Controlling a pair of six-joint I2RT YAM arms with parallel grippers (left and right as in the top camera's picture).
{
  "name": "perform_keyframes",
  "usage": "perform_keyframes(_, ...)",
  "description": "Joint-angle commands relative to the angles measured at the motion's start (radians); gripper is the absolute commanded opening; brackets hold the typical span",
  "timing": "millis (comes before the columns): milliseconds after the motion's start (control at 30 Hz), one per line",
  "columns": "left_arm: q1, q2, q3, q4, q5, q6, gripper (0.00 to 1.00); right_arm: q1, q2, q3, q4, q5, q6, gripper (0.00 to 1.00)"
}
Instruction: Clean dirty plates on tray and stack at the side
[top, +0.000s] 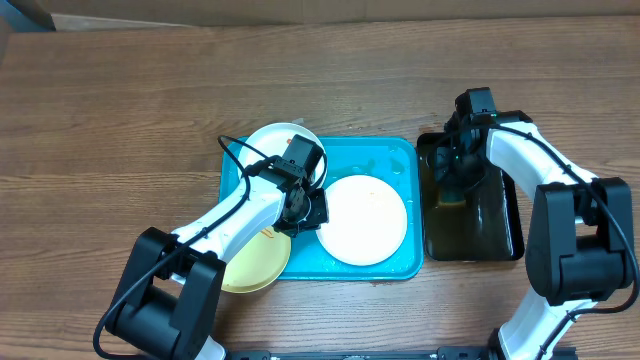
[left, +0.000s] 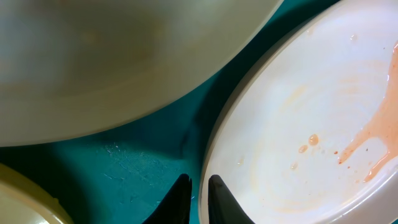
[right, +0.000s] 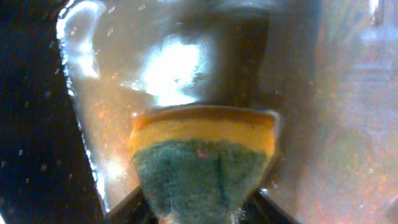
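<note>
- fingers (left: 219, 202) of the left gripper (left: 199, 198) are closed to a thin slot with the rim of the smeared white plate (left: 311, 124) in it; looks clamped.
- smeared white plate lies right of centre in the turquoise tray (top: 395, 155), spreading rightward from those fingers.
- right gripper (right: 205, 208) pinches a sponge (right: 205, 162) over the black tray (top: 500, 230), far right of frame.
- judgement: sponge must travel left to reach the plate; left arm is the nearer one.
</note>
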Motion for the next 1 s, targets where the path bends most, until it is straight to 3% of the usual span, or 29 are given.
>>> perform_keyframes(0, 0.001, 0.006, -0.007, 0.003, 0.005, 0.020, 0.13, 0.000, 0.005, -0.005, 0.003, -0.006, 0.004, 0.04)
perform_keyframes(333, 0.001, 0.006, -0.007, 0.003, 0.005, 0.020, 0.15, 0.000, -0.042, 0.153, -0.210, 0.025, 0.018, 0.04)
perform_keyframes(967, 0.001, 0.006, -0.011, 0.004, -0.014, 0.020, 0.15, -0.002, -0.074, 0.154, -0.255, 0.066, 0.027, 0.04)
